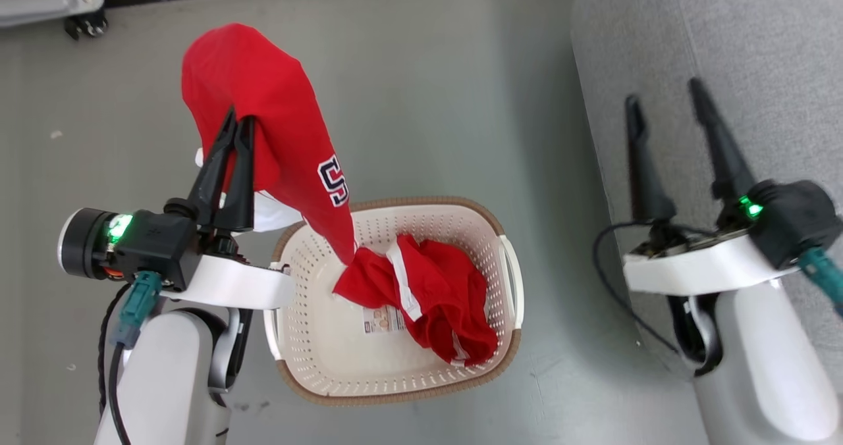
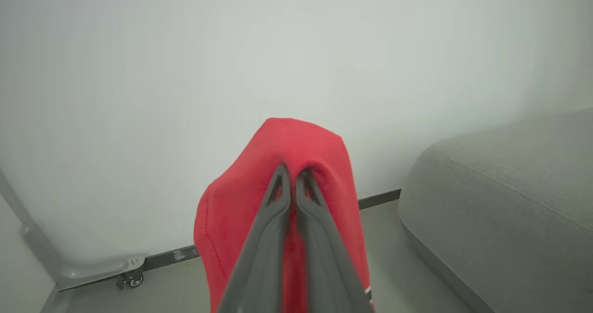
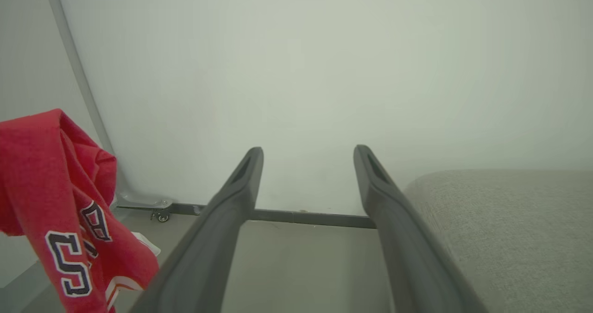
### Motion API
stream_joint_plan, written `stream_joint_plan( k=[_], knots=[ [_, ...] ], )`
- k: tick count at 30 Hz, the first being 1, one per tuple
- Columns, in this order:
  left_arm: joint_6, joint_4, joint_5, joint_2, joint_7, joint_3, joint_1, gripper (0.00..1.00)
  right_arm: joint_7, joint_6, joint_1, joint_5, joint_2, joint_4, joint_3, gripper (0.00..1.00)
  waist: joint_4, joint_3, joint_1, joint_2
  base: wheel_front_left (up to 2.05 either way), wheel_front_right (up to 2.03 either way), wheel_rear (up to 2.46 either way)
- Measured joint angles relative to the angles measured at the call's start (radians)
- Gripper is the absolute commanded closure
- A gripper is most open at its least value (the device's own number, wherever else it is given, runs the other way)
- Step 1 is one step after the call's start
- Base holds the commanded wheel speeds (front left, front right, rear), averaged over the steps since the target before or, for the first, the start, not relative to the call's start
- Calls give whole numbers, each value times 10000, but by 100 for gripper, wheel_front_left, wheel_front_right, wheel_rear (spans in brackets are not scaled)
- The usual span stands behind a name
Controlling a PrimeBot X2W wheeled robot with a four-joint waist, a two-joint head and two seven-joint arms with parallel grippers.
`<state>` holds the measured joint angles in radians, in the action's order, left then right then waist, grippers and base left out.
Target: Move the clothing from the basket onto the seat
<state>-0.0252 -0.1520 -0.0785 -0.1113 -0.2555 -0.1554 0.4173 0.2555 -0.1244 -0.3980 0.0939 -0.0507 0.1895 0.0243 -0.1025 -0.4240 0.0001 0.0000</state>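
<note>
My left gripper [image 1: 238, 119] is shut on a red lettered garment [image 1: 263, 116], lifted above and left of the basket [image 1: 507, 280]. The cloth drapes over the fingertips [image 2: 282, 176] and its lower end still hangs down into the basket. A second red garment [image 1: 441, 293] with white stripes lies crumpled on the basket's floor, right of a barcode sticker. My right gripper [image 1: 665, 99] is open and holds nothing, its fingers over the edge of the grey seat [image 1: 757, 50]. The lifted garment [image 3: 60, 202] also hangs at the left of the right wrist view.
The basket stands on a grey floor [image 1: 428, 103] between my two arms. The seat [image 2: 509, 202] rises to the right of it. A white wall [image 2: 231, 72] with a dark baseboard and a castor-footed frame [image 1: 85, 24] lies beyond.
</note>
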Motion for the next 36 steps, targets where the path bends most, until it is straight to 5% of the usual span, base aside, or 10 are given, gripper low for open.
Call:
stream_joint_plan(
  k=[11,36],
  knots=[
    [171,291,23,127,0,-297,-295,100,0,0,686,40,-405,174,1208,0,270,1028,0,0,0,0,0],
    [826,194,407,-27,0,-1290,-624,100,-476,0,1360,1743,-1737,782,5687,0,924,3377,0,0,0,0,0]
  ],
)
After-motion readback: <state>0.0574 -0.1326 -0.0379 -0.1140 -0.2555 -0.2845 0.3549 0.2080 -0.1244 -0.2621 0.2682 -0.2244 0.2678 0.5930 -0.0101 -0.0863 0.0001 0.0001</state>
